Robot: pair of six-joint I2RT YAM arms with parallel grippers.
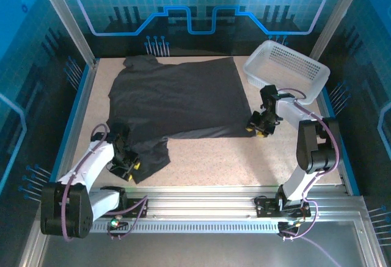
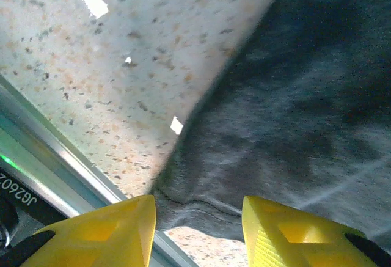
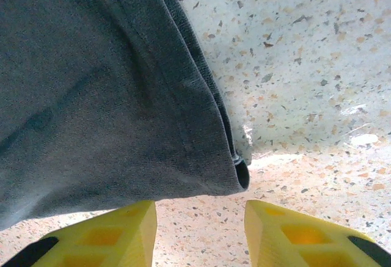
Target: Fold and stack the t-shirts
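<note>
A dark charcoal t-shirt [image 1: 177,99] lies spread flat across the back half of the table, with one sleeve hanging toward the near left. My left gripper [image 1: 125,164] hovers over that sleeve. In the left wrist view the sleeve's hem [image 2: 208,209] lies between the two yellow fingers of the left gripper [image 2: 198,211], which stand apart without pinching it. My right gripper [image 1: 259,126] sits at the shirt's near right corner. In the right wrist view that folded corner [image 3: 183,157] lies just ahead of the right gripper [image 3: 200,213], whose jaws are open over bare table.
A white perforated basket [image 1: 286,70] stands at the back right, close behind the right arm. The speckled tabletop [image 1: 232,157] is bare between the shirt and the near rail [image 1: 201,193]. Blue walls enclose the sides and back.
</note>
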